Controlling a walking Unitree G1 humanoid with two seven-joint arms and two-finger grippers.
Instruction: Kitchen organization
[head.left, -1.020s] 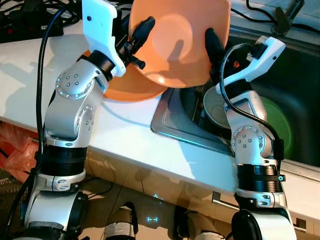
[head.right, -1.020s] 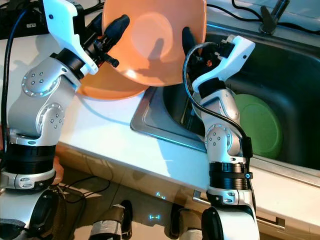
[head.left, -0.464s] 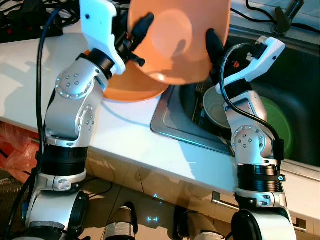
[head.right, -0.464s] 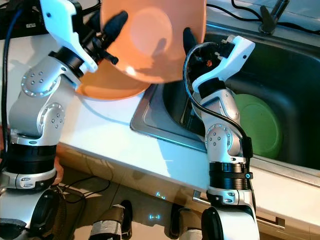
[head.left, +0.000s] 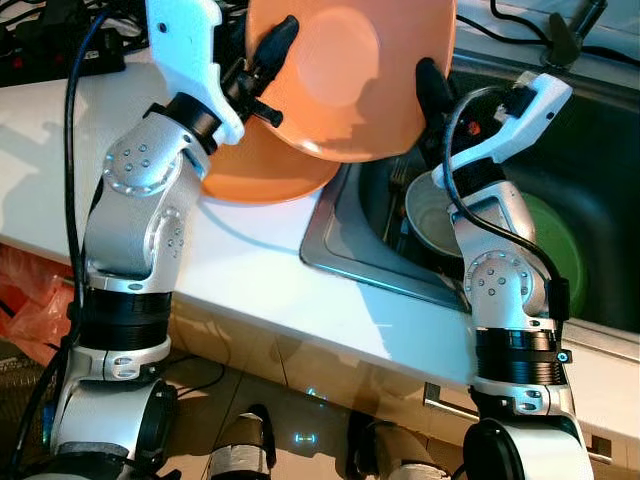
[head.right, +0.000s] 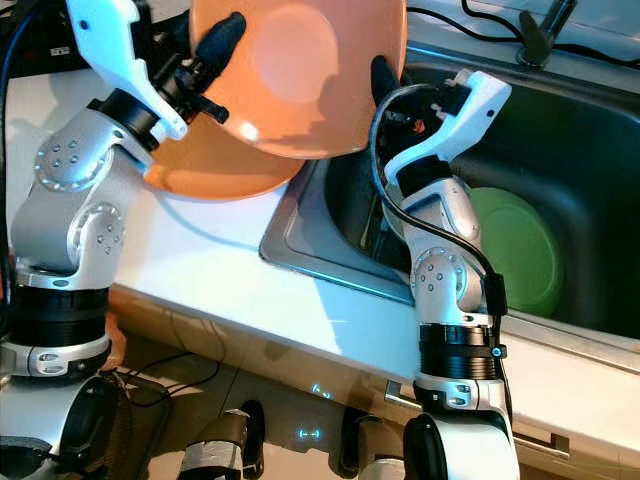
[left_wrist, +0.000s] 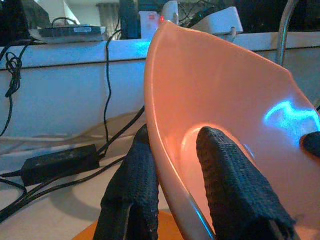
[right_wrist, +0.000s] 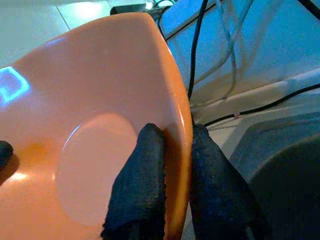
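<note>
Both my grippers hold a square orange plate (head.left: 350, 70) tilted in the air above the counter's edge by the sink. My left gripper (head.left: 272, 50) is shut on its left rim, one finger (left_wrist: 132, 190) behind the plate and the other inside it. On the opposite rim my right gripper (head.left: 430, 85) is shut too, its fingers (right_wrist: 145, 180) pinching the edge. A second orange plate (head.left: 260, 175) lies flat on the white counter (head.left: 230, 270), right under the held one.
The steel sink (head.left: 340, 250) at the right holds a green plate (head.right: 515, 250) and a pale bowl (head.left: 435, 215). A faucet (head.left: 570, 30) stands behind it. Black cables and a power strip (head.left: 50, 50) lie at the back left of the counter.
The held orange plate has stayed almost in place, held by both grippers. The left arm has barely moved.
</note>
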